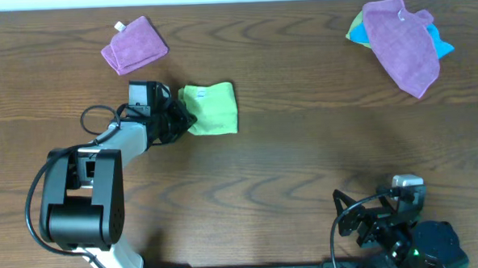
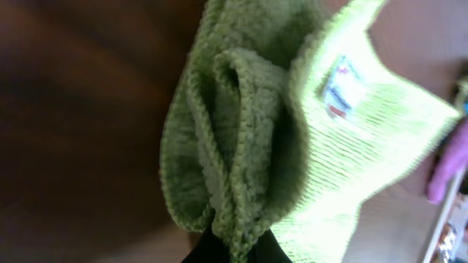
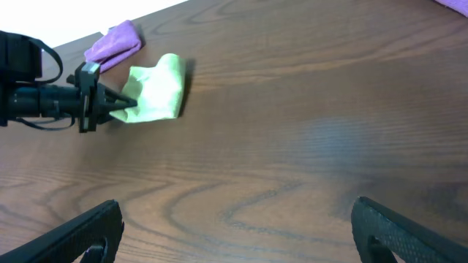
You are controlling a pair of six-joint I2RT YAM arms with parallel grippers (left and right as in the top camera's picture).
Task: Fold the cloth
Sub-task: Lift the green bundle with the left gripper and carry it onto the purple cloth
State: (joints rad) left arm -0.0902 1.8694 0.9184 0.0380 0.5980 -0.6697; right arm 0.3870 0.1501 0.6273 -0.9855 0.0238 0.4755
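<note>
Overhead: cloth is upper left of centre on the tabletop. It lies as a compact rectangle, so my read is it's already doubled at least once. Left arm reaches in from the lower left, with the left jaws at the cloth's left edge. Right arm is parked lower right, well apart from the cloth.

Count:
- one green cloth
- two purple cloths, one upper left and one upper right
- one blue cloth, poking out from under the right-hand purple one
- a yellowish edge also shows under that purple one, can't tell what it is
- two arms

Left wrist: cloth fills the middle and right of the frame, bunched. Several stitched edges run down into the dark tips at bottom centre, so the left jaws are clenched on stacked layers of cloth. Label faces the camera, upper right. Rest is blurry.

Right wrist: right jaws are spread wide at the bottom corners with nothing between them. The cloth is far off at upper left, and the left jaws pinch its near-left edge there.

Status guess: grip is made, but this fold isn't carried over yet. Left to do: lift the edge, lay it across, release and flatten.
</note>
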